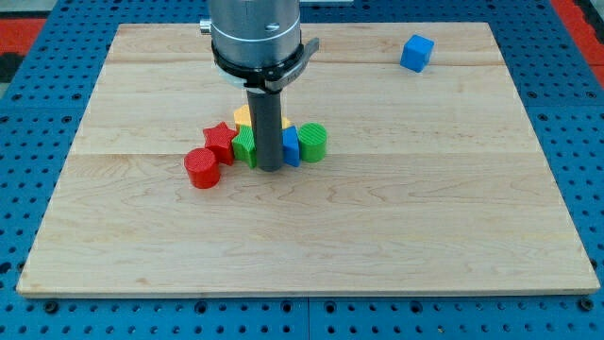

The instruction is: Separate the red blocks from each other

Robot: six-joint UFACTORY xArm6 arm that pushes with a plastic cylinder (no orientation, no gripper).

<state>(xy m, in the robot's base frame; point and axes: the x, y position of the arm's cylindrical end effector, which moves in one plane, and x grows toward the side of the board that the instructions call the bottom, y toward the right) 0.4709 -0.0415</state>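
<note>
Standing in the cluster, my tip (270, 168) has no jaws and grips nothing. It sits right of the red star (220, 141), which touches the red cylinder (202, 169). Risk: sweeping left drags the green block (245, 146) along, bunching both reds.

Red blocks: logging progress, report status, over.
My tip down amid cluster, right of both reds. Red cylinder touching red star. Green block beside star.

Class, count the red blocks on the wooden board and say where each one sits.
2. The red cylinder sits at the cluster's left end; the red star touches it, up and to the right. My tip stands right of both; others may hide behind the rod.
</note>
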